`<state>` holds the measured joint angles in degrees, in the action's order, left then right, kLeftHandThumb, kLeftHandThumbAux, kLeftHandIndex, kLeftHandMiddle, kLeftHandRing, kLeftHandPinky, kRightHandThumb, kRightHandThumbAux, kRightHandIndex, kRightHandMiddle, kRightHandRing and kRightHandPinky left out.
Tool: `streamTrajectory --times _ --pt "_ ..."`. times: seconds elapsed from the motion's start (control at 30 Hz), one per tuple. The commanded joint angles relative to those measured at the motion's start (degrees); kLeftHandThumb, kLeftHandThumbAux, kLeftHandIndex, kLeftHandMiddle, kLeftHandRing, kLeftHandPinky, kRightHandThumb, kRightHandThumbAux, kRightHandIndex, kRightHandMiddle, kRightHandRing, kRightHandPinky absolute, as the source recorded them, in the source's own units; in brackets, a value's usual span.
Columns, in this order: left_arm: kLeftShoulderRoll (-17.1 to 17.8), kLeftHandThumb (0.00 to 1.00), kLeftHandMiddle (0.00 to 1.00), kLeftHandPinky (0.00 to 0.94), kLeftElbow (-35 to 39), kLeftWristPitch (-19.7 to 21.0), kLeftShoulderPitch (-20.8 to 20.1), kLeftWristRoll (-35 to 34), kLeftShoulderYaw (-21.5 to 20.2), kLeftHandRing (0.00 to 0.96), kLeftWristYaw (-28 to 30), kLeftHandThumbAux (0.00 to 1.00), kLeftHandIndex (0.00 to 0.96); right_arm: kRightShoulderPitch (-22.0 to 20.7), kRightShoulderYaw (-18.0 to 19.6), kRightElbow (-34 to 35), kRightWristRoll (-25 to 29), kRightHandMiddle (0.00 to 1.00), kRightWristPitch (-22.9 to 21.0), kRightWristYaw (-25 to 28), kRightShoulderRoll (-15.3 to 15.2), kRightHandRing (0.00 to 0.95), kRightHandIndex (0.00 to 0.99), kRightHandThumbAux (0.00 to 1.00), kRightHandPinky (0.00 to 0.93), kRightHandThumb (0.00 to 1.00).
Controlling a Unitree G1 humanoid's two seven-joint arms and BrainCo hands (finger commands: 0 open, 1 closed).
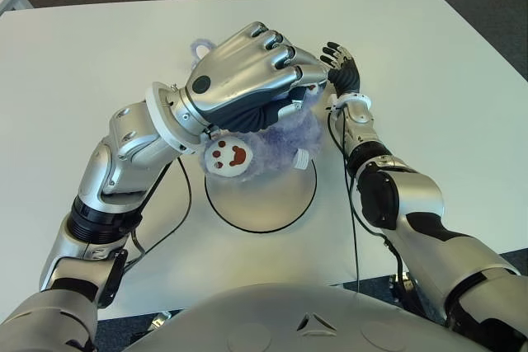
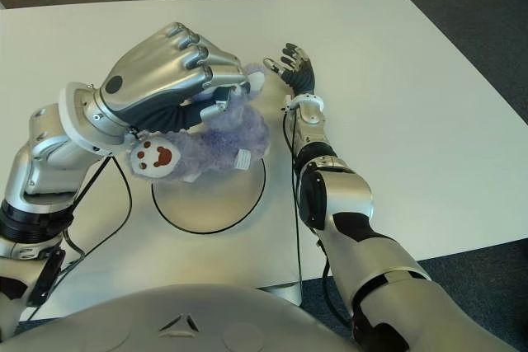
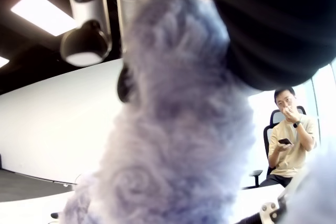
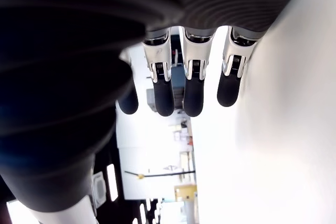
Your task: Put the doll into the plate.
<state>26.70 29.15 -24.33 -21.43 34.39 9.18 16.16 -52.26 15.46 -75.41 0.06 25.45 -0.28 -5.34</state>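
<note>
One step is left: letting go. Nearest lies the flat round white plate (image 1: 272, 199); just above it the left hand (image 1: 247, 80) clasps the fluffy lilac plush doll (image 2: 216, 147). Beyond, the right hand (image 2: 295, 68) shows beside the doll, fingers extended, holding nothing.

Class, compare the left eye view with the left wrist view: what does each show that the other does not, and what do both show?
Only the left eye view shows the plate with its dark rim, the doll's white paw with its brown pad, and the right hand, fingers extended, beside the doll on its right.

Only the left wrist view shows a seated person in the background and ceiling lights.

Both show the purple doll grasped by the left hand, held over the plate's far edge.
</note>
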Motion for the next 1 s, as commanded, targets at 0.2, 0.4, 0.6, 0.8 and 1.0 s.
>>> streamTrajectory --times 0.2,0.4,0.6,0.8,1.0 --pt "-0.6 0.833 0.536 0.856 0.1 -1.1 1.2 5.2 -1.1 0.761 -3.2 0.681 0.363 0.8 0.6 -0.5 0.6 0.18 -0.4 0.2 -0.2 0.16 0.167 0.852 0.159 0.077" --pt "-2.1 0.845 0.486 0.84 1.4 5.9 2.2 -4.4 0.2 0.762 3.6 0.667 0.432 0.8 0.7 -0.5 0.6 0.177 -0.4 0.4 -0.3 0.158 0.166 0.864 0.158 0.108" --pt "-3.2 0.844 0.488 0.815 3.8 10.5 2.8 -6.5 0.3 0.77 5.4 0.668 0.437 0.8 0.6 -0.4 0.4 0.175 -0.2 0.2 -0.5 0.158 0.165 0.869 0.168 0.113" --pt "-5.3 0.842 0.489 0.803 5.1 12.3 3.8 -7.8 0.7 0.767 4.0 0.669 0.438 0.9 0.3 -0.3 0.1 0.168 0.0 -0.1 -0.5 0.157 0.158 0.866 0.165 0.14" --pt "-3.6 0.842 0.487 0.817 4.3 9.7 2.6 -8.6 0.5 0.763 5.0 0.669 0.436 1.0 0.3 -0.2 0.2 0.161 0.1 -0.1 -0.5 0.153 0.171 0.856 0.176 0.227"
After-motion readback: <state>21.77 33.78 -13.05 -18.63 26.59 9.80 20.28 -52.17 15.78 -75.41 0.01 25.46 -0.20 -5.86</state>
